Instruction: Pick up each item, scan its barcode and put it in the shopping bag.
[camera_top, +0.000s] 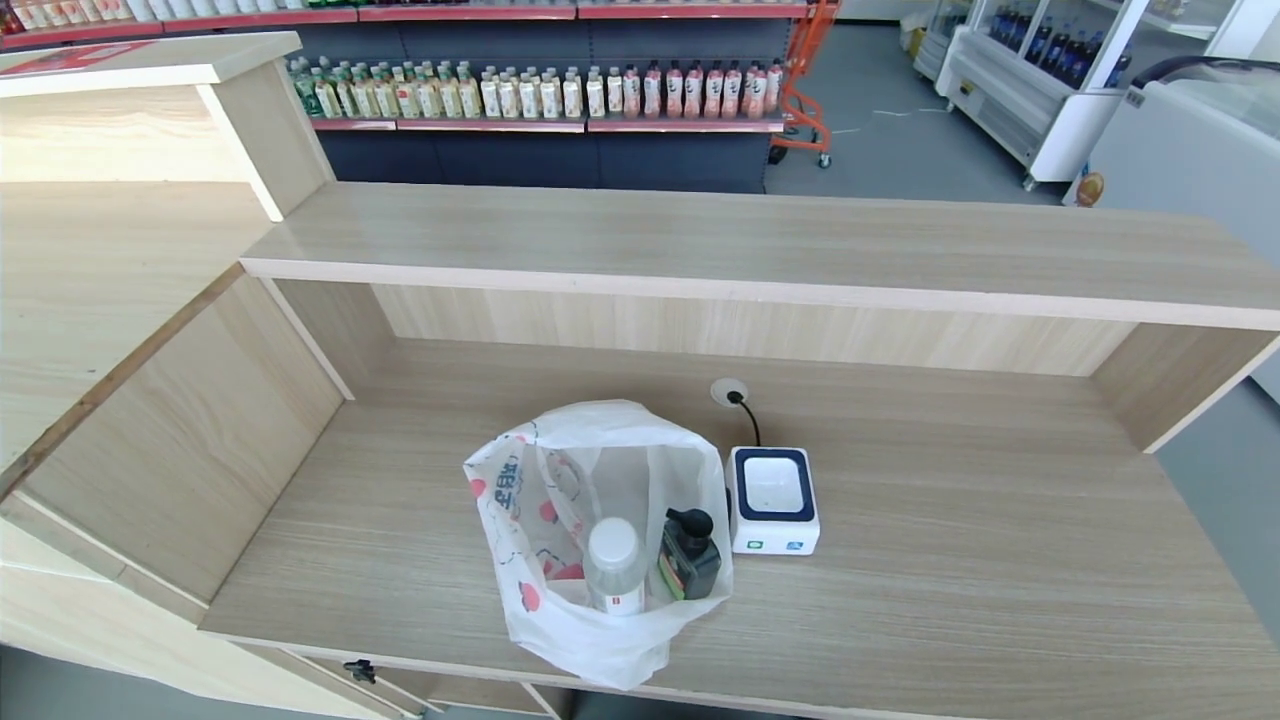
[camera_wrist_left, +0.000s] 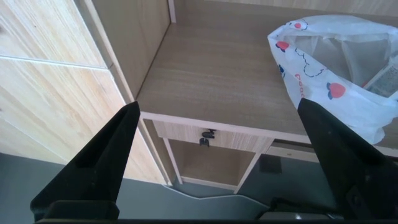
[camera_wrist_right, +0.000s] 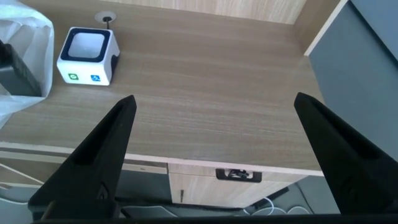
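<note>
I'm seeing the bag (camera_top: 520, 500) standing open on the desk (camera_top: 1000, 560), w/ a white-cap bottle (camera_top: 613, 565) and a dark pump bottle (camera_top: 690, 555) upright inside. The scanner (camera_top: 772, 498) is sitting just beside it, robot's right. L gripper (camera_wrist_left: 219, 106) and R gripper (camera_wrist_right: 216, 98) are both hanging before the desk's front edge, fingers apart, holding nothing.

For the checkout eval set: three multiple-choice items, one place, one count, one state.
1. Items in the white printed plastic shopping bag: A none; B two; C four.
2. White square barcode scanner sits: A in the bag; B on the wooden counter beside the bag; C on the upper ledge.
3. Left gripper jaws: A open, empty; B shut on a bottle; C shut on the bag.
B, clear white-capped bottle and dark pump bottle. B, it stands by the bag. A, jaws spread, nothing between.
</note>
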